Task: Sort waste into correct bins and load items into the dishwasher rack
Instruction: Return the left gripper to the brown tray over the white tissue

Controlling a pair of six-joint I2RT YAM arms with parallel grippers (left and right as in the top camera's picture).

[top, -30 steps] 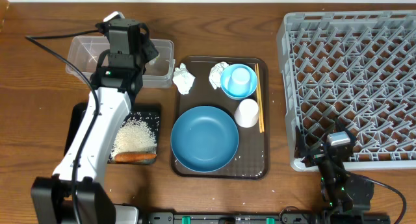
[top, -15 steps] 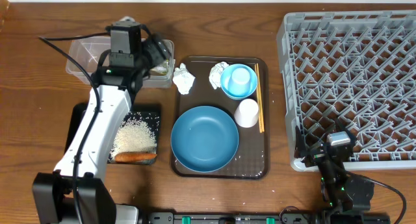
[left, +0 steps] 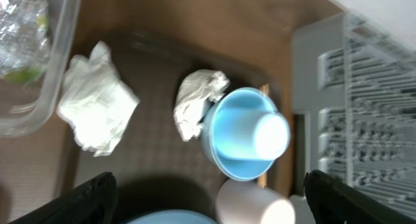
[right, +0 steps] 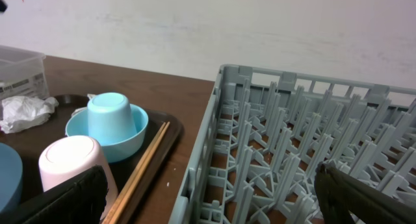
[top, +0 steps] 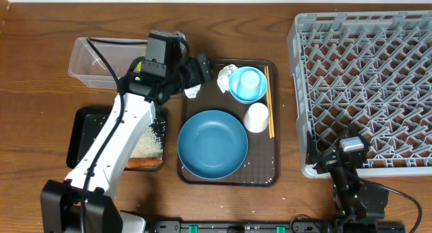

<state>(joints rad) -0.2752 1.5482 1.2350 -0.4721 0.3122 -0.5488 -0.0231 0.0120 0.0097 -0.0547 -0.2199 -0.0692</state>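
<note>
Clear plastic tub [top: 94,54] is sitting far left on the tabletop [top: 40,23], foil wrapper [left: 19,29] lying inside. Just below it, the black tray [top: 81,135] is carrying rice [top: 152,142] and a carrot [top: 145,163]. The left gripper [left: 211,182] is hovering over two tissues [left: 97,117] on the brown tray [top: 270,173], jaws gaping wide, gripping nothing. Plate [top: 212,144], bowl [top: 234,92] with the blue cup [top: 250,80] upturned inside, white cup [top: 256,117] and chopsticks [top: 269,105] are resting there. The rack [top: 364,78] is standing right; the right gripper [right: 209,178] is facing it, jaws wide, empty.
</note>
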